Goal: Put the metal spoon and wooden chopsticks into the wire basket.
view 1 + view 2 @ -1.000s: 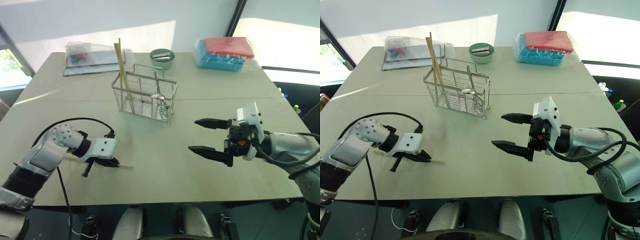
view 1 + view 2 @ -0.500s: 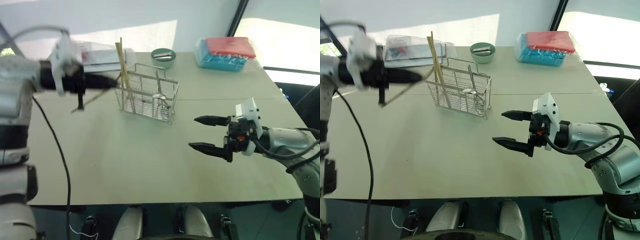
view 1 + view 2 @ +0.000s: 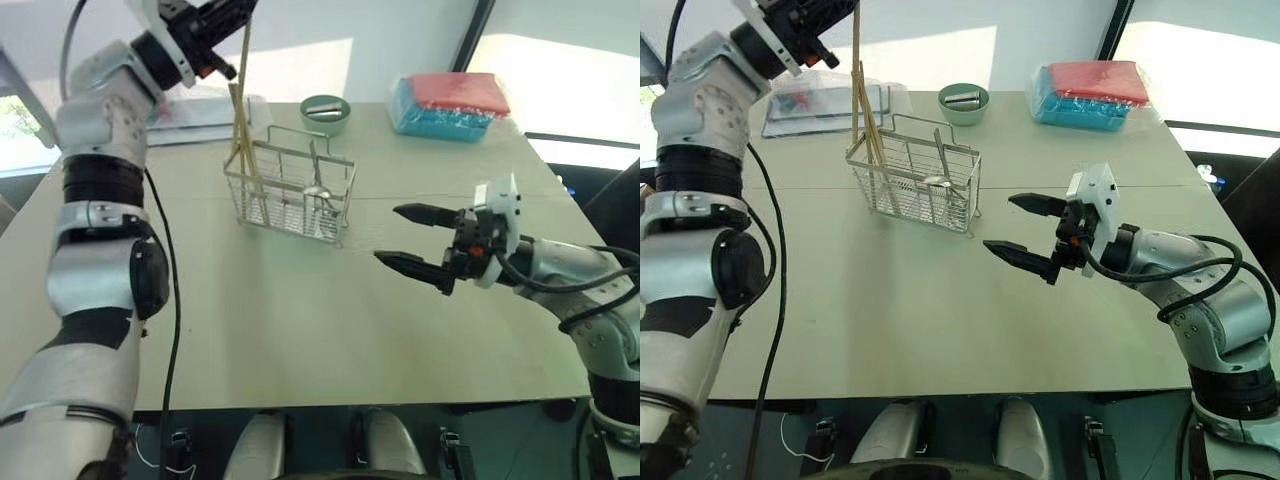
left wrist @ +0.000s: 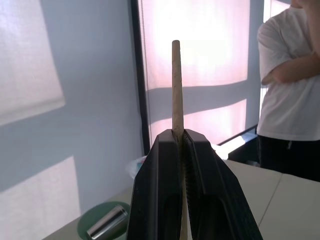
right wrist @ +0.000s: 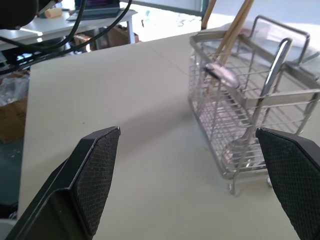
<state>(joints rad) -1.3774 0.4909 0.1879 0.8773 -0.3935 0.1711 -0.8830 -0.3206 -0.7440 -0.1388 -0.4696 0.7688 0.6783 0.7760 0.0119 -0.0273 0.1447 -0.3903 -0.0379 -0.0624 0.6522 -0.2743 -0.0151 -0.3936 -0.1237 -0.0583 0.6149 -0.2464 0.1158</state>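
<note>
The rectangular silver wire-mesh basket (image 3: 290,196) stands on the pale worktop (image 3: 300,320) toward its far edge, a little left of the middle, and the small shiny metal spoon (image 5: 226,75) is in it, bowl up, leaning among the wires. Thin pale wooden chopsticks (image 3: 868,125) stand tilted in the basket's left end, their tips well above the rim. High over that left end is the left gripper (image 3: 232,8), its black fingers (image 4: 165,200) clenched on one more pale wooden chopstick (image 3: 241,60), which hangs almost upright and runs down toward the sticks in the basket; whether its lower tip is inside the wires, I cannot tell. In the left wrist view the stick's other end pokes up from between the pinched fingers. Over the worktop's right half the right gripper (image 3: 410,238) hovers level, pointing toward the basket from well apart, its two black fingers (image 5: 95,170) spread wide with nothing between them. Behind the basket, near the far edge, sits a round green bowl (image 3: 324,114) with a small metal cylinder inside. At the far left corner lies a clear plastic bag (image 3: 190,112) of items, at the far right corner a red and blue packet stack (image 3: 448,105). A person in a white T-shirt (image 4: 289,85) stands beyond the table with arms folded.
</note>
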